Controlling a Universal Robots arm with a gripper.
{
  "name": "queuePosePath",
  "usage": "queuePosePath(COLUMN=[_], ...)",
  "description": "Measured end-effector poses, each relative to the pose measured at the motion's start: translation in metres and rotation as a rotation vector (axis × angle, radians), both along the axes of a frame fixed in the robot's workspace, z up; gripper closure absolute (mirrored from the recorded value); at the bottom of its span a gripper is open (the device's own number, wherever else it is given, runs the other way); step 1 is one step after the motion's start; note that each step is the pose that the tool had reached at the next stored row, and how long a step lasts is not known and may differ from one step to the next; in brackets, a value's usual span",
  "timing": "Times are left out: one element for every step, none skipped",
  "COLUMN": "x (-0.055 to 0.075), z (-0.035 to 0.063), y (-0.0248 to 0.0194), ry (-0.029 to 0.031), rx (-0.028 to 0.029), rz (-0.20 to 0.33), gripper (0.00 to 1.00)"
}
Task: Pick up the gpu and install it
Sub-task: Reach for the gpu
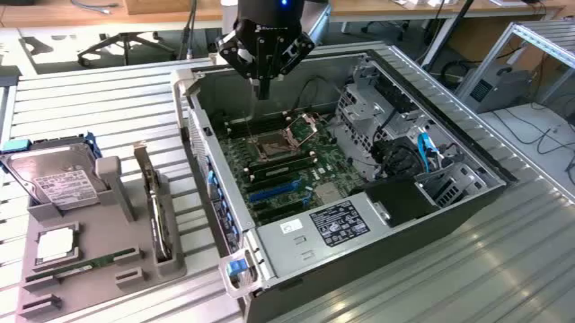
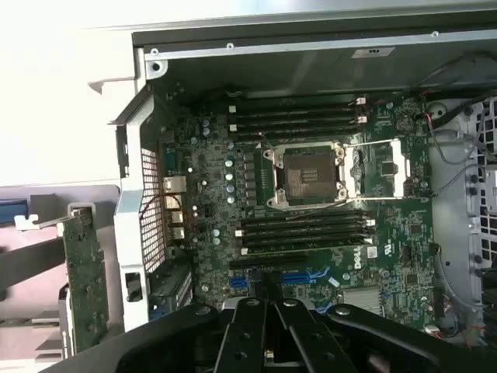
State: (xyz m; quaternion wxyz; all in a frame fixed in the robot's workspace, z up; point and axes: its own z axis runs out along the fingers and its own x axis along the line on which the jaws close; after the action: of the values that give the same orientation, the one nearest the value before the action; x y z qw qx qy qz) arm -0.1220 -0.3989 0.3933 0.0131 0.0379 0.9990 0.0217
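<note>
The gpu [image 1: 157, 208] stands on edge in a slot of the grey holder [image 1: 108, 256], at the exterior view's left of the open computer case [image 1: 395, 202]. In the wrist view the gpu [image 2: 84, 272] shows its green board side and its pale bracket end, outside the case wall. My gripper [image 1: 262, 91] hangs above the far end of the case, over the motherboard [image 1: 287, 168], well apart from the gpu. Its fingers [image 2: 256, 326] are shut together with nothing between them. Blue expansion slots [image 2: 307, 276] lie on the board just beyond the fingertips.
The holder also carries a silver hard drive [image 1: 58, 178], a square processor chip [image 1: 56, 243] and a green memory stick [image 1: 81, 266]. Inside the case are an open processor socket [image 2: 311, 175], drive cages [image 1: 368, 114] and a power supply [image 1: 337, 222]. Everything rests on a ribbed metal table [image 1: 90, 108].
</note>
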Motion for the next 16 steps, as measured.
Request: queuePosePath(x=[-0.0002,-0.0014,-0.0021,-0.0024,-0.0027,-0.0029,-0.0034,-0.0041,-0.0049,-0.0057,-0.0065,-0.0071,-0.0078,-0.0083,-0.0086,-0.0089], z=[0.0000,0.0000,0.0000,0.0000,0.0000,0.0000,0.0000,0.0000,0.0000,0.0000,0.0000,0.0000,0.0000,0.0000,0.0000,0.0000], y=[0.0000,0.0000,0.0000,0.0000,0.0000,0.0000,0.0000,-0.0001,0.0000,0.0000,0.0000,0.0000,0.0000,0.0000,0.0000,0.0000], ry=[0.0000,-0.0001,-0.0002,-0.0002,-0.0001,-0.0002,-0.0002,-0.0003,-0.0006,-0.0009,-0.0012,-0.0013,-0.0014,-0.0015,-0.0016,-0.0015], rx=[0.0000,0.0000,0.0000,0.0000,-0.0001,0.0000,0.0000,0.0000,0.0000,0.0000,0.0000,0.0000,0.0000,0.0000,0.0000,0.0000], rz=[0.000,0.000,0.000,0.000,0.000,0.000,0.000,0.000,0.000,0.000,0.000,0.000,0.000,0.000,0.000,0.000], gripper=[0.89,0.89,0.89,0.89,0.89,0.89,0.89,0.89,0.89,0.89,0.89,0.89,0.89,0.89,0.89,0.89])
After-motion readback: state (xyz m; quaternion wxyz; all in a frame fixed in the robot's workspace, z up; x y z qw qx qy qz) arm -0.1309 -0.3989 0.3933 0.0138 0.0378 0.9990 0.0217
